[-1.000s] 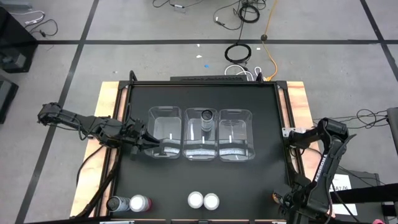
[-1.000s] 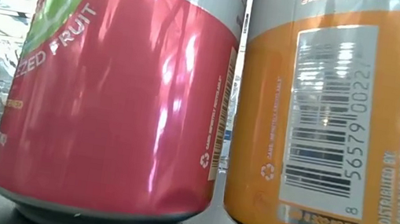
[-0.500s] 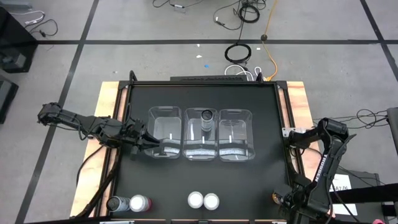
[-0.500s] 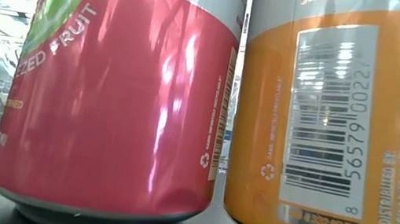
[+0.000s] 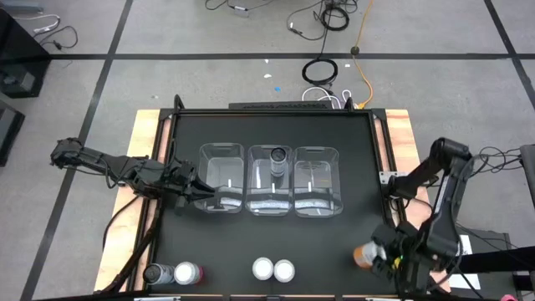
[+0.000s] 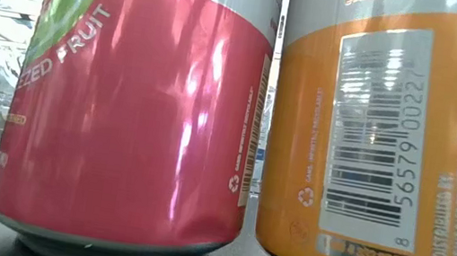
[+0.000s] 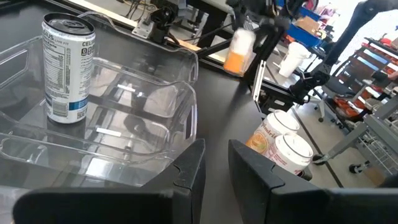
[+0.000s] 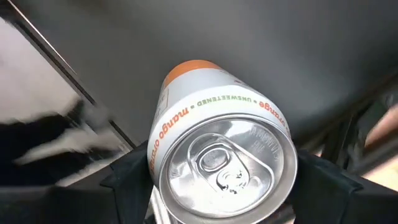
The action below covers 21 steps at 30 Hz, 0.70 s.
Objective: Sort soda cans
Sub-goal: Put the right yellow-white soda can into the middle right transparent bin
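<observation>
My right gripper (image 5: 386,257) is above the table's near right corner, shut on an orange soda can (image 5: 364,253) that shows from its top in the right wrist view (image 8: 221,155). My left gripper (image 7: 214,168) hovers by the left clear bin (image 5: 222,177), its fingers a narrow gap apart with nothing between them. A silver-grey can (image 5: 278,159) stands upright in the middle bin (image 5: 269,194). A pink can (image 6: 132,105) and an orange can (image 6: 390,143) stand side by side at the front centre. A dark can (image 5: 155,273) and a pink can (image 5: 185,272) stand at the front left. My right gripper pinches the orange can between its two fingers (image 8: 127,180), on opposite sides of the upper wall (image 8: 158,152) just under the rim. The fingers come from above, pointing down. The can hangs below them, top up and slightly tilted, clear of the table.
Three clear bins stand in a row mid-table; the right bin (image 5: 318,180) and the left one hold no cans. Wooden strips (image 5: 144,142) edge the black table top. Cables (image 5: 322,71) lie on the floor beyond the far edge.
My right gripper has risen from the near right corner and gone a little toward the table's middle, rolling as it went. The orange can has come up with it, lifted clear of the table. The left arm has kept still.
</observation>
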{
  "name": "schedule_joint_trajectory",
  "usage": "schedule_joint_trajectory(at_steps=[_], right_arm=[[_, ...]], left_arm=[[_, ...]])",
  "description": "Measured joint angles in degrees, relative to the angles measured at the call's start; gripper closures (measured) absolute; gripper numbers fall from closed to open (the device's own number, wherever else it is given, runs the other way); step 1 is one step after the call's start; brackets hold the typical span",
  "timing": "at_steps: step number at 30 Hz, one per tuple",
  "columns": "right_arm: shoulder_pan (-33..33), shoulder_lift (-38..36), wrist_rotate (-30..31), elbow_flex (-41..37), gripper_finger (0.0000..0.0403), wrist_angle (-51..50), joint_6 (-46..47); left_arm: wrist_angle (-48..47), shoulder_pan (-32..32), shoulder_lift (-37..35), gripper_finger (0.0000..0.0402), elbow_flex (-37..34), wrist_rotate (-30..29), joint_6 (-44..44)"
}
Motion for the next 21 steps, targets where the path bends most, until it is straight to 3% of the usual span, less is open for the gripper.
schedule_joint_trajectory(at_steps=[6, 9, 21], right_arm=[[-4.23, -7.23, 12.19, 0.0, 0.0116, -0.39, -2.53], [-8.01, -9.57, 15.29, 0.02, 0.0116, -0.39, -6.49], [-33.38, -10.84, 15.35, 4.59, 0.0117, 0.1, -32.53]], left_arm=[[0.0, -0.02, -0.01, 0.0322, 0.0, 0.01, 0.0], [0.0, 0.0, -0.02, 0.0322, 0.0, 0.0, 0.0], [0.0, -0.02, -0.02, 0.0322, 0.01, 0.01, 0.04]])
